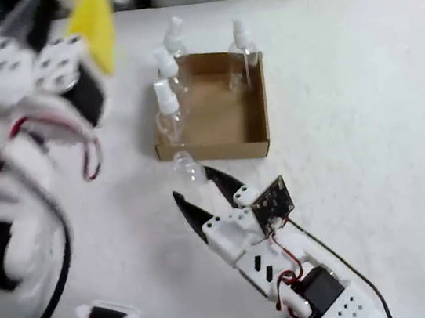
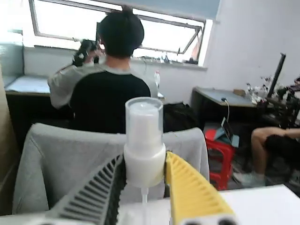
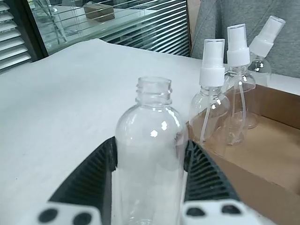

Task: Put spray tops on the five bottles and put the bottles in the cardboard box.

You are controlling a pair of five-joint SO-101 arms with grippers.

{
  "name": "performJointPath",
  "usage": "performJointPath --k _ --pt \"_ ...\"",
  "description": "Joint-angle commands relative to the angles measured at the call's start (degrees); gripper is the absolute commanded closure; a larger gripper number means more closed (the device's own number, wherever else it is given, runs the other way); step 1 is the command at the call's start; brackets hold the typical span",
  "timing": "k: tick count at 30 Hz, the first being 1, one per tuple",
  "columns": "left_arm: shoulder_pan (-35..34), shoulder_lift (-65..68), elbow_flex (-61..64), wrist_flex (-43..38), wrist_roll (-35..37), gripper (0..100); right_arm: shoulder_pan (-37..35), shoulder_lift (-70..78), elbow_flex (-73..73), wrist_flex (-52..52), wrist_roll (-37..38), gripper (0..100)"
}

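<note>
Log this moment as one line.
left gripper: holds top, raised | right gripper: grips uncapped bottle by box | capped bottles: four in box | next: cap last bottle

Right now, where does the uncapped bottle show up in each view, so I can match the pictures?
High view: the uncapped bottle stands just outside the cardboard box, at the wall facing the right gripper, between its fingers.
Left wrist view: the left gripper holds a spray top there instead.
Right wrist view: closest to the camera, between the right gripper's fingers.
Shared landmark: the cardboard box with capped bottles.
</note>
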Motion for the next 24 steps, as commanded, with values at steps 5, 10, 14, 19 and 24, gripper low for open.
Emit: performJointPath --k 5,10,14,19,24 --pt "2.42 3.47 -4.22 4.13 0.7 98 -0.57 -0.48 0.44 -1.63 -0.18 98.3" --pt "1.98 3.38 1.49 4.22 0.53 98 -0.48 -0.48 0.62 -1.54 -0.18 98.3" --pt "3.12 1.54 5.19 6.51 0.79 98 -0.48 -0.48 1.14 -1.63 -0.18 98.3" --pt "5.32 -4.7 14.15 5.01 0.79 98 -0.48 -0.48 1.14 -1.63 -0.18 98.3" --pt "5.58 -10.77 26.55 -1.05 0.79 98 -0.48 -0.48 1.14 -1.63 -0.18 98.3"
